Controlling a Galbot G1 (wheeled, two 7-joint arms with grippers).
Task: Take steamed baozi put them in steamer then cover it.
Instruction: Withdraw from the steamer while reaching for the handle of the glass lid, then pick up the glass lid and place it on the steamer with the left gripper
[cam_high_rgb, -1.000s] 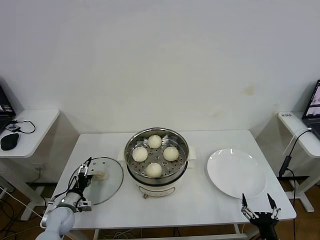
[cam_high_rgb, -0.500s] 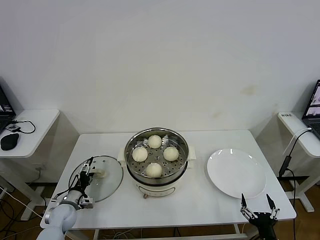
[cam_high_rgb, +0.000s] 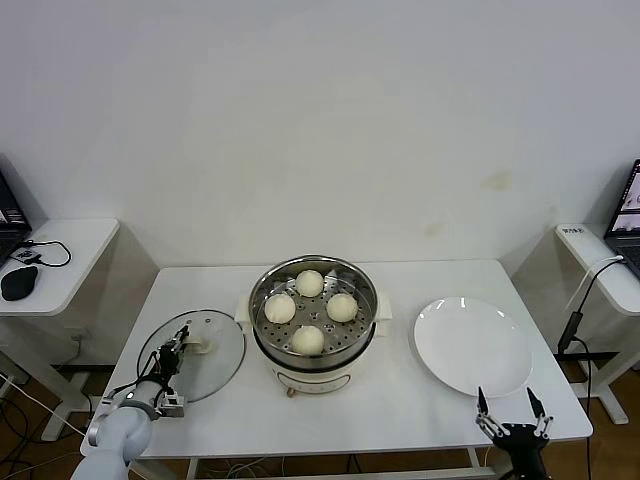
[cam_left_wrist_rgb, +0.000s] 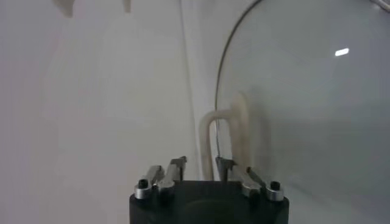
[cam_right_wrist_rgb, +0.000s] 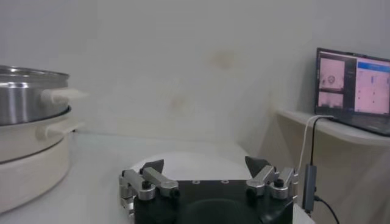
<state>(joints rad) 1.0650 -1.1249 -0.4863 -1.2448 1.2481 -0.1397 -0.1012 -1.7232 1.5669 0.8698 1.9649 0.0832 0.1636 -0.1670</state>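
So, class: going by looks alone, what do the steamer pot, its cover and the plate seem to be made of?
Steamer: polished stainless steel, judging by its mirror-bright wall, on a matte cream base, likely plastic.
Cover: clear glass, since the table shows through it, with a thin metal rim and a cream handle, probably plastic.
Plate: glossy white, perhaps ceramic or melamine; the look leaves it open.
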